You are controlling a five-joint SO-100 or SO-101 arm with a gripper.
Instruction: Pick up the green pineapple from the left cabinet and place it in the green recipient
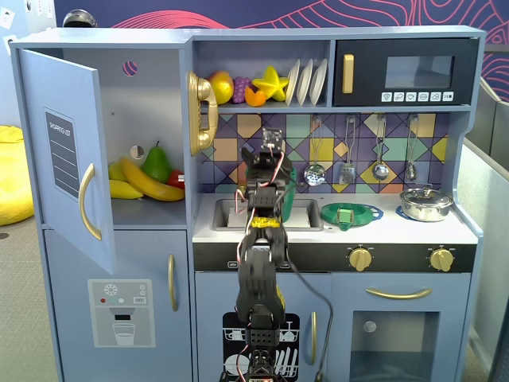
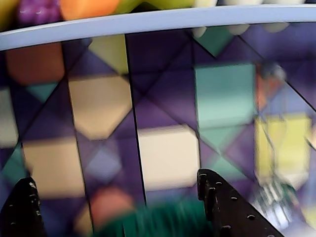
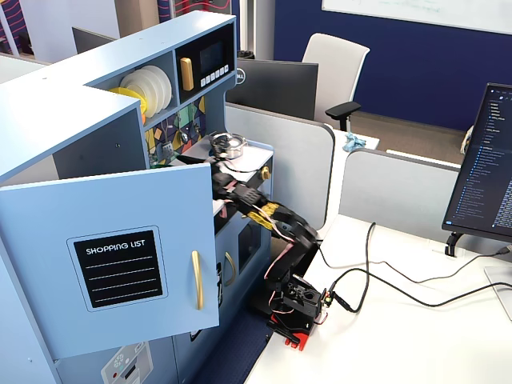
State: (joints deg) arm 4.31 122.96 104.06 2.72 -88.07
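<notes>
My gripper [image 1: 267,165] hangs over the sink area in front of the tiled back wall. In the wrist view its jaws [image 2: 113,177] stand wide apart with nothing between them. The dark-green ribbed recipient [image 2: 163,222] lies blurred just below the jaws. In a fixed view only a sliver of the recipient [image 1: 291,188] shows beside the arm. The left cabinet [image 1: 151,95] stands open, with its door [image 1: 60,151] swung out. The door also shows in another fixed view [image 3: 120,256]. The green pineapple shows in no view.
In the cabinet lie a banana [image 1: 147,181], a dark-green pear [image 1: 157,163] and a half-hidden yellow-green fruit [image 1: 118,169]. A flat green dish [image 1: 350,213] and a silver pot [image 1: 425,204] sit on the counter right of the sink [image 1: 227,215]. Utensils hang above.
</notes>
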